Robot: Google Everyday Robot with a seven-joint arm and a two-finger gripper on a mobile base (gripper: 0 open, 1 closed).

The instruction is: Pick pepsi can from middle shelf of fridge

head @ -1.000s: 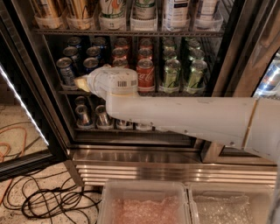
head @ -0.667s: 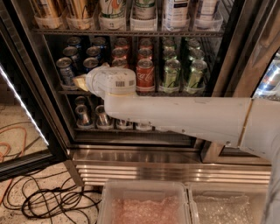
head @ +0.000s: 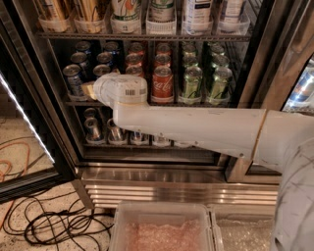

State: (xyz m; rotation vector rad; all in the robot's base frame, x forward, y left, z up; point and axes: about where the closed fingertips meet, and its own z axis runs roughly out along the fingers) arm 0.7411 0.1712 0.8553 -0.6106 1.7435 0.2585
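Note:
The fridge [head: 176, 172] stands open, with a steel frame and a dark inside. Its middle shelf [head: 196, 103] holds rows of cans. Deep blue pepsi cans [head: 73, 79] stand in the left rows, with silver tops. My white arm reaches in from the right across the front of the shelf. My gripper [head: 90, 91] is at the shelf's left part, right in front of the second row of blue cans and just right of the front-left blue can. The arm's wrist hides the cans behind it.
Red Coca-Cola cans [head: 162, 83] and green cans [head: 192, 83] fill the shelf's middle and right. Tall bottles [head: 125, 13] stand on the rack above, more cans [head: 93, 130] on the rack below. The open glass door [head: 27, 117] is at left. Cables [head: 59, 226] lie on the floor beside a clear bin [head: 162, 229].
My arm and gripper have edged slightly left and further in toward the blue cans. The cans have not moved.

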